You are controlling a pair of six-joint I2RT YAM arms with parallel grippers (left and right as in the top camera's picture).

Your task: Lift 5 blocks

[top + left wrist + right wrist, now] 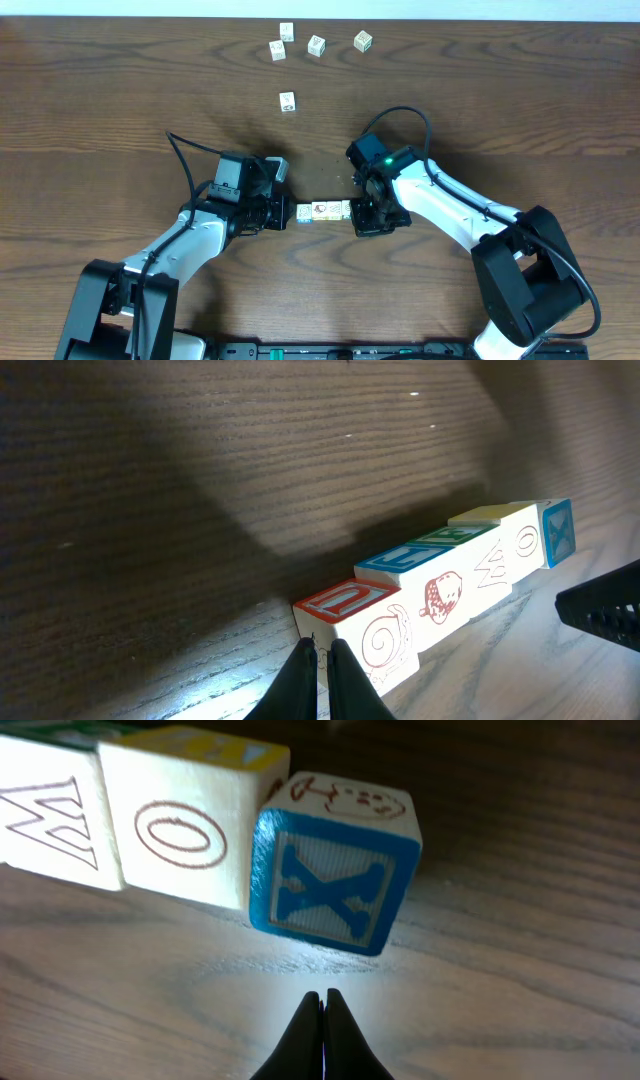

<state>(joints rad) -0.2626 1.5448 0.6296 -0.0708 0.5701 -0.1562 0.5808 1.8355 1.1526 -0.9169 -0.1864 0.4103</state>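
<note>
Five cream printed blocks [440, 592], one row

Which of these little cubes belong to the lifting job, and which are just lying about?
Job:
- row of five blocks
- left gripper and right gripper, both shut, one at each end of the row

Lying about:
- five loose cubes farther up the table
</note>
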